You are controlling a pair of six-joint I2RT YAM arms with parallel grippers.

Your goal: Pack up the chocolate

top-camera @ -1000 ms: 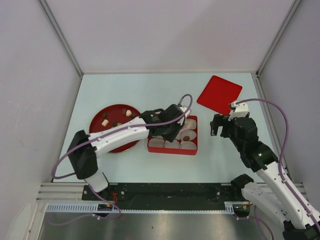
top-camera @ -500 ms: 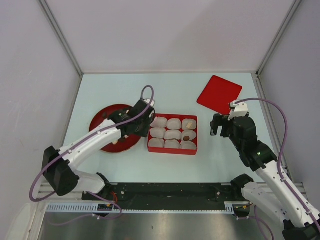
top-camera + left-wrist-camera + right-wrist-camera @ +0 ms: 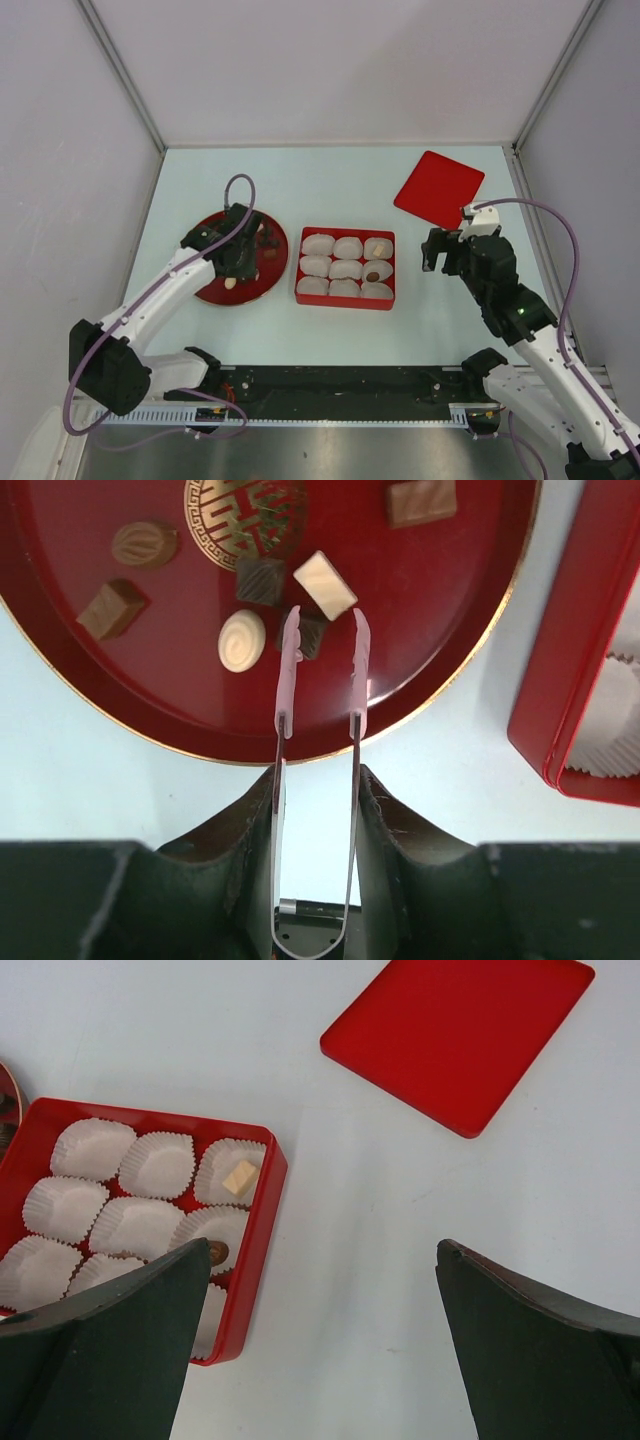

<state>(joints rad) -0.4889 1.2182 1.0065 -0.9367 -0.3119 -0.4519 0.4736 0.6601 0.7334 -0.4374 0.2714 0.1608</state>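
presently: left gripper (image 3: 316, 820) clamped on the pink-tipped tongs (image 3: 288, 670), tips parted over the red plate (image 3: 440, 630), a dark piece (image 3: 313, 637) between them; contact unclear. chocolate (image 3: 325, 585) mostly loose on that plate, dark and cream mixed. red box (image 3: 262, 1210) just beside the plate, lined with paper cups (image 3: 92, 1148); a tan cube (image 3: 240, 1177) and a dark round one (image 3: 217, 1252) sit in two cups. right gripper (image 3: 322, 1250) spread wide, holding nothing, over the table (image 3: 350, 1160) beside the box.

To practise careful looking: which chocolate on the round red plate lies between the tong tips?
The dark brown chocolate directly below the cream square chocolate in the left wrist view; every other sweet lies outside the thin metal tongs.
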